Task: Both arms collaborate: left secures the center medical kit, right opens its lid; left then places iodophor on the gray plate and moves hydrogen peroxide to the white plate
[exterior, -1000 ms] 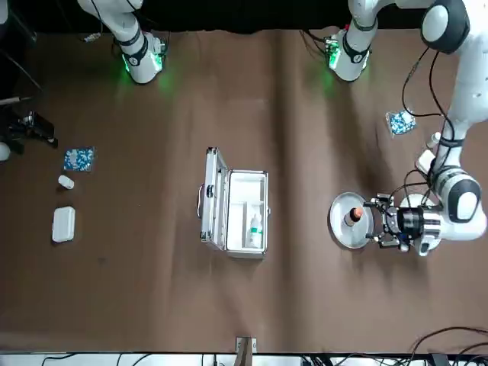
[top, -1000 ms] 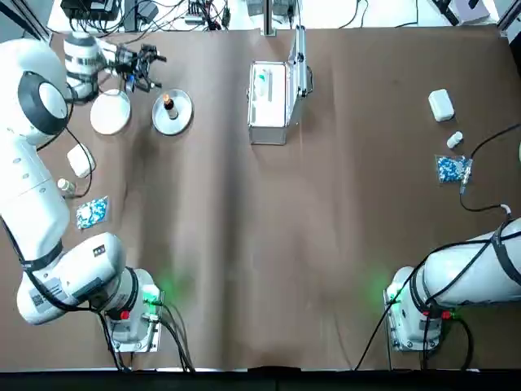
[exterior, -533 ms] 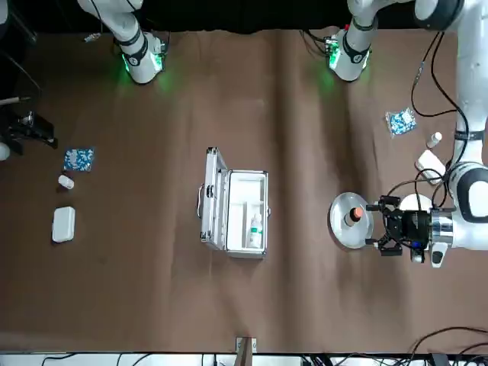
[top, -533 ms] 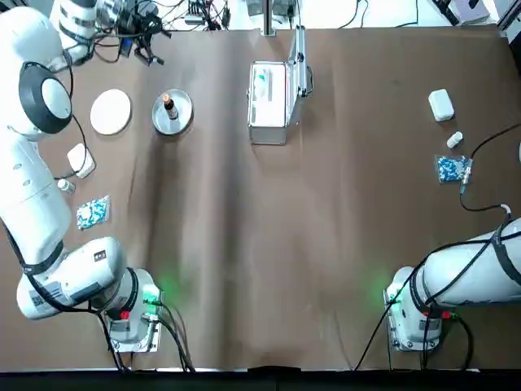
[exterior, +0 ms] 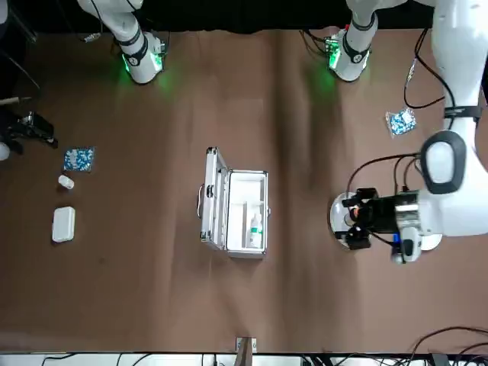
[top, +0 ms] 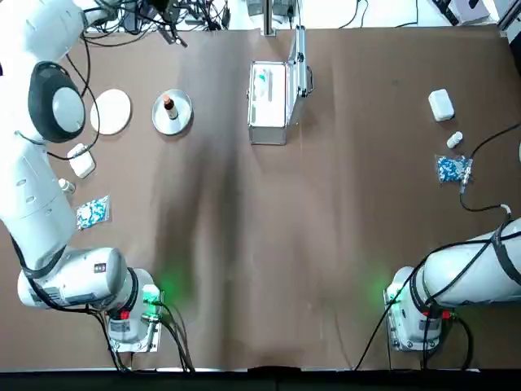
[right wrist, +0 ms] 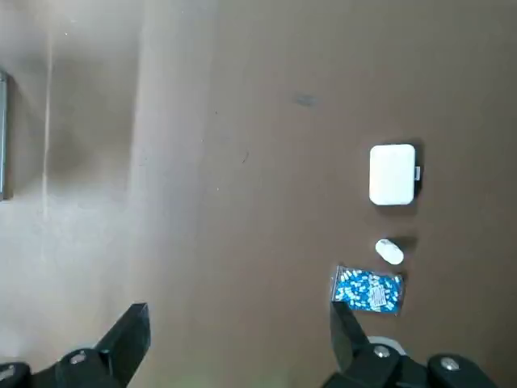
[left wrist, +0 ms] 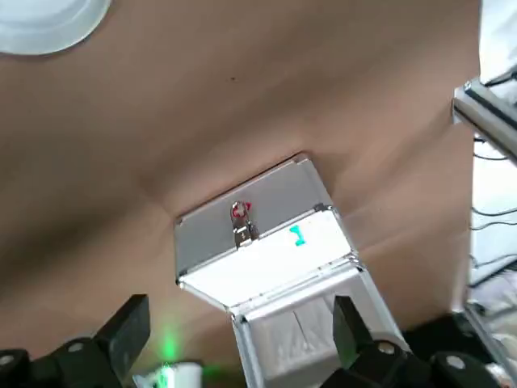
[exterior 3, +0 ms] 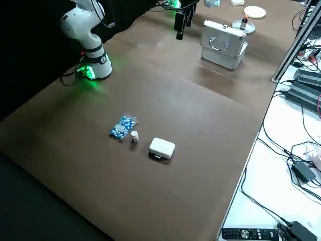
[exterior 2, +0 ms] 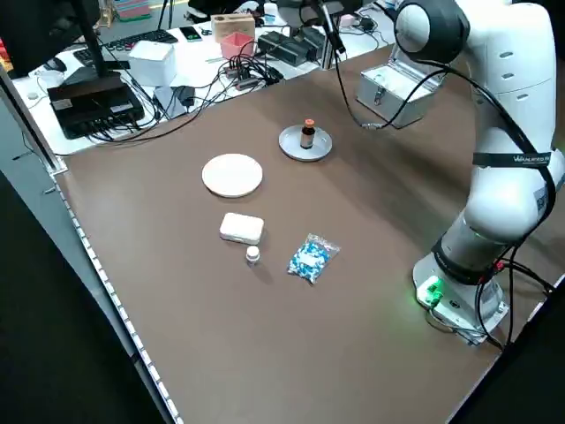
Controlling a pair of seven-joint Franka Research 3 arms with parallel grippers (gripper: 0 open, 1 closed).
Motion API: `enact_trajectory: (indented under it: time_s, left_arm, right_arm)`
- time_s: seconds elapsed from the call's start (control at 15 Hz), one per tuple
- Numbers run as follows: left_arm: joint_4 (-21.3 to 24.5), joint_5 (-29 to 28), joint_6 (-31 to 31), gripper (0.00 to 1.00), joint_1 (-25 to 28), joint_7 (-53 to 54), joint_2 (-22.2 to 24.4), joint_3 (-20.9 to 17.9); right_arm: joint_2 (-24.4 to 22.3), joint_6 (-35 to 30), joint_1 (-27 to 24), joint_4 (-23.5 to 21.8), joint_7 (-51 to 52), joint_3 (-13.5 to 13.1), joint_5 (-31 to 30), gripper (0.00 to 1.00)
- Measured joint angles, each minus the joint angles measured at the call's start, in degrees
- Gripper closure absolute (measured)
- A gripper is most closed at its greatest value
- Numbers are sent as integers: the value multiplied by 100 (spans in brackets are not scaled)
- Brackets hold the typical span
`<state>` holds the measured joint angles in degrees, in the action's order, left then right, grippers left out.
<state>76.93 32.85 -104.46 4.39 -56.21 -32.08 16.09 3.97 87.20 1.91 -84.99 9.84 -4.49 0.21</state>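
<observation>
The medical kit stands near the table's far edge with its lid raised upright on the right-arm side. The hydrogen peroxide lies inside the open kit. On the left-arm side of the kit sits the gray plate, with the iodophor standing upright on it. The white plate lies just beyond the gray plate, farther from the kit, with nothing on it.

The left gripper hangs in the air between the gray plate and the kit, facing the kit; its 2 fingers are spread wide and hold nothing. The right gripper is raised well away from the kit, jaws wide and holding nothing.
</observation>
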Motion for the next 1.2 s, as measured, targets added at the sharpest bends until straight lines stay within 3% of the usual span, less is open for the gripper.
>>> enact_trajectory:
  time_s: [0.47,0.6,0.93,1.2]
  left_arm:
    - [-14,-1556,-558,0,-1256,-16,247,7]
    - [-13,-1772,-642,0,-1531,-13,257,6]
    - [36,-1932,-677,0,-1747,884,150,36]
    - [40,-2701,-891,0,-1932,1179,23,51]
  right_arm:
    - [0,0,1,2,0,2,0,1]
    - [0,-1,1,3,-1,2,0,1]
    - [0,-1,2,3,-2,2,0,1]
    - [0,0,2,4,-2,3,0,1]
